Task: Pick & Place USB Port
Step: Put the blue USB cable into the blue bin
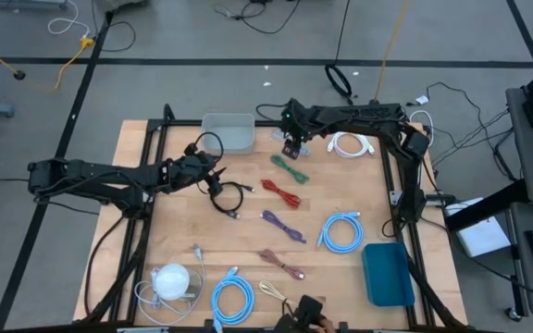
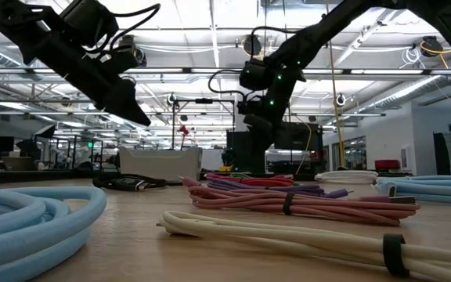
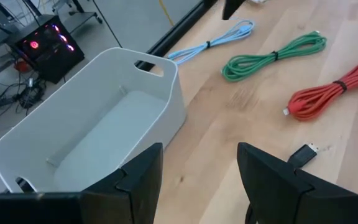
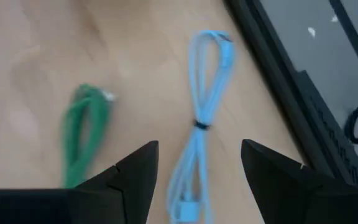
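The black cable [image 1: 228,199] with its USB plug [image 3: 304,154] lies on the counter [image 1: 359,190], just beside the left gripper [image 1: 213,173], jaws wide and empty. A white bin [image 3: 98,127] stands near. The right gripper [image 4: 194,171], jaws wide, hovers over a light blue cable [image 4: 205,118] beside a green cable [image 4: 84,134].

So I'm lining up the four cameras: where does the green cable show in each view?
High view: green cable lies near the table's far edge, just below the right gripper.
Low view: cannot pick it out among the cables.
Left wrist view: upper right, to the right of the white bin.
Right wrist view: left side.
Shared landmark: the light blue cable beside it, also in the left wrist view.
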